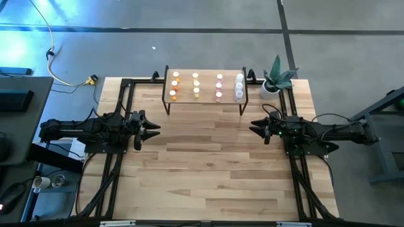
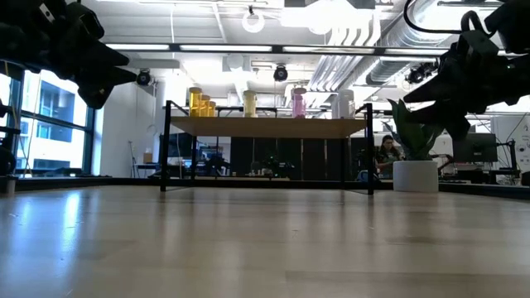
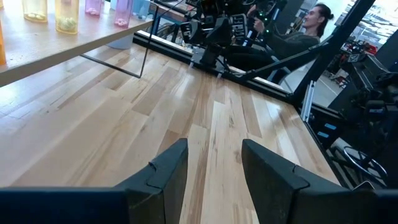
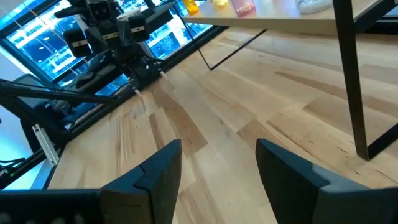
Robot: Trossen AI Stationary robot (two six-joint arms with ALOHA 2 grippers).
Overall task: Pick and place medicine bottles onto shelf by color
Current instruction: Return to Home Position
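Pale wood boards make up the worktop (image 1: 208, 170). Midway back, the left pincer (image 1: 153, 130) hangs by the left edge and the right pincer (image 1: 255, 128) by the right edge. Both face inward with their fingers spread and nothing between them. Farther on, against the middle of the far edge, stands the shelf (image 1: 207, 94). The medicine bottles (image 1: 196, 86) are on it in four rows by colour: orange (image 1: 175, 85), yellow, pink (image 1: 219, 86) and clear (image 1: 239, 86). A plant pot (image 1: 270, 88) sits at the far right corner. The sorting looks finished. The main risk I see is an arm swinging wide and knocking a thin shelf leg, which would probably topple the light, closely spaced bottles.
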